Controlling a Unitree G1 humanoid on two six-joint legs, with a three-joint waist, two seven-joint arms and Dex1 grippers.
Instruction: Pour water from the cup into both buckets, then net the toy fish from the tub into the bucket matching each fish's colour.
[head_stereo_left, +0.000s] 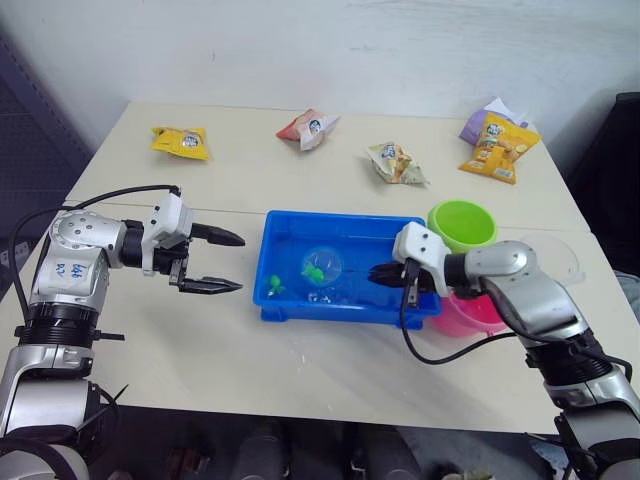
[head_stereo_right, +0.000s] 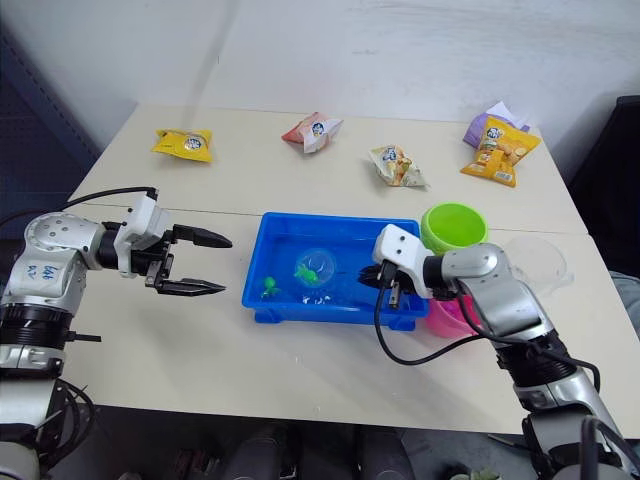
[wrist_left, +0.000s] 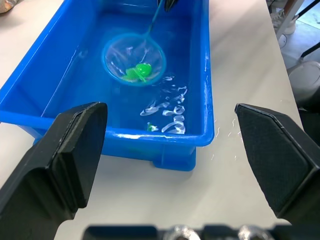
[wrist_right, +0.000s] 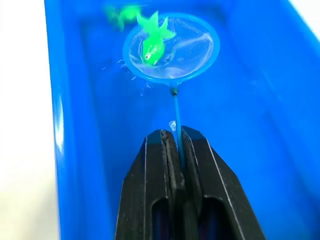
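Observation:
The blue tub (head_stereo_left: 340, 312) holds water in the middle of the table. My right gripper (head_stereo_left: 380, 272) is shut on the thin handle of the net (wrist_right: 172, 46), whose blue hoop lies in the tub. One green toy fish (wrist_right: 152, 42) sits in the mesh. Another green fish (head_stereo_left: 274, 286) floats near the tub's left front corner. The lime green bucket (head_stereo_left: 462, 225) stands at the tub's right rear. The pink bucket (head_stereo_left: 475, 312) is partly hidden behind my right arm. The clear cup (head_stereo_left: 556, 256) stands to the right of both buckets. Left of the tub my left gripper (head_stereo_left: 241, 263) hangs open and holds nothing.
Several snack packets lie across the back of the table: a yellow one (head_stereo_left: 181, 141), a red and white one (head_stereo_left: 307, 127), a pale one (head_stereo_left: 396, 162) and an orange one (head_stereo_left: 500, 147) on a purple one (head_stereo_left: 476, 124). Bare tabletop lies in front of the tub.

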